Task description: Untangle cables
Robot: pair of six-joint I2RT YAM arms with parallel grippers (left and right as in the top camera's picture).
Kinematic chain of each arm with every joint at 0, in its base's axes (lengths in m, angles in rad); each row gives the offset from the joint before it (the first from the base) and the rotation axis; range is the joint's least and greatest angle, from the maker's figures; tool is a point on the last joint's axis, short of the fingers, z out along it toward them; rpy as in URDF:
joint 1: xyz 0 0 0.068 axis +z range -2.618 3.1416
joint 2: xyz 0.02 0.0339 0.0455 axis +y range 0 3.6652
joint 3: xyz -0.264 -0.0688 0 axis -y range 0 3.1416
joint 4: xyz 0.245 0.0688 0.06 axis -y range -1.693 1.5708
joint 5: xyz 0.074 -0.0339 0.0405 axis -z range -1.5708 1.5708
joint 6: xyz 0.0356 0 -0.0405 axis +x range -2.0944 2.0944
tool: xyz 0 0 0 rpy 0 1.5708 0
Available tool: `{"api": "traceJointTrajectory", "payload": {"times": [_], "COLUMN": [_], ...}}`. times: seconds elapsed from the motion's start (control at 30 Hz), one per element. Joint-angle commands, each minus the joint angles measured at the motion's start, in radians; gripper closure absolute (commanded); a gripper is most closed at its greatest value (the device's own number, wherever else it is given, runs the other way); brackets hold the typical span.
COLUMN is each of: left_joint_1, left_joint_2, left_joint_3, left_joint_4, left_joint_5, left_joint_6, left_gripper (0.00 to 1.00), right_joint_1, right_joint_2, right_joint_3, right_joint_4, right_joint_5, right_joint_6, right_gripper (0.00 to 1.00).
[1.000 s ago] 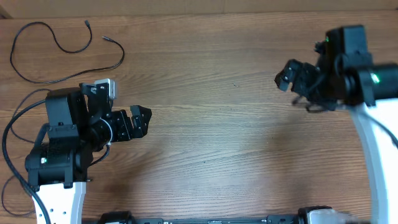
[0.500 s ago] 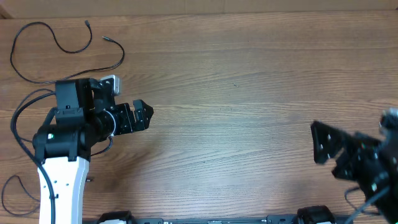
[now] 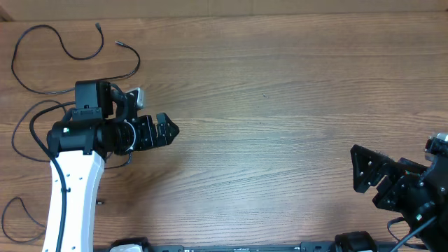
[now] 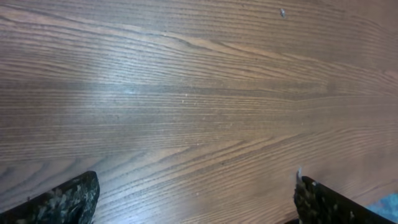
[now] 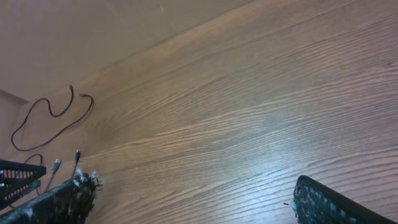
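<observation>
The wooden worktop (image 3: 280,84) takes up nearly all of the overhead view, and most of it is bare. No box, tray or other container shows in any view, so nothing is kept inside anything.

The left arm (image 3: 70,182) reaches from the near left edge toward the middle. The left jaws are spread wide and grasp nothing. In the left wrist view only wood grain lies between them.

The right arm (image 3: 413,196) is raised in the near right corner, well apart from the task's thing. The right jaws are also released and empty, with bare wood under them.

The cable (image 3: 13,63) lies flat in the far left corner, behind the left arm and touching neither arm. It is thin and black. It makes one open loop, and I see no place where it crosses itself. Its two small plugs (image 3: 98,26) rest near each other but apart.

I judge that it lies there because it is already laid out loose. Both arms look clear of it, so they do not drag it. Further thin black cables show near the left arm.
</observation>
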Motion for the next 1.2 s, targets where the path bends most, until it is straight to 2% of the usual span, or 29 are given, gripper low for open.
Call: {"api": "traceJointTrajectory", "payload": {"times": [0.0, 0.07, 0.2, 0.33, 0.37, 0.5, 0.63, 0.9, 1.17], "left_joint_1": [-0.019, -0.031, -0.046, -0.046, -0.046, -0.046, -0.046, -0.046, -0.046], "left_joint_2": [-0.122, -0.21, -0.427, -0.693, -0.81, -0.979, -1.046, -1.047, -1.047], "left_joint_3": [0.014, 0.007, -0.054, -0.176, -0.233, -0.297, -0.301, -0.301, -0.301], "left_joint_4": [-0.029, -0.042, -0.021, 0.008, 0.025, 0.05, 0.047, 0.023, -0.076], "left_joint_5": [-0.095, -0.145, -0.155, -0.2, -0.202, -0.225, -0.291, -0.292, -0.292], "left_joint_6": [0.042, 0.041, 0.041, -0.005, -0.009, -0.008, -0.008, -0.008, -0.008], "left_gripper": [0.0, 0.0, 0.01, 0.0, 0.0, 0.0, 0.0, 0.0, 0.0], "right_joint_1": [0.005, 0.005, 0.005, 0.005, 0.005, 0.005, 0.005, 0.005, 0.005], "right_joint_2": [0.0, 0.0, 0.0, 0.0, 0.0, 0.0, 0.0, 0.0, 0.0], "right_joint_3": [-0.003, -0.003, -0.004, -0.008, -0.008, -0.008, -0.008, -0.008, -0.008], "right_joint_4": [-0.002, -0.001, 0.004, 0.023, 0.034, 0.066, 0.075, 0.075, 0.074], "right_joint_5": [0.02, 0.022, 0.026, 0.043, 0.044, 0.045, 0.045, 0.043, 0.043], "right_joint_6": [0.001, 0.001, 0.001, 0.001, 0.001, 0.001, 0.001, 0.001, 0.001], "right_gripper": [0.0, 0.0, 0.0, 0.0, 0.0, 0.0, 0.0, 0.0, 0.0]}}
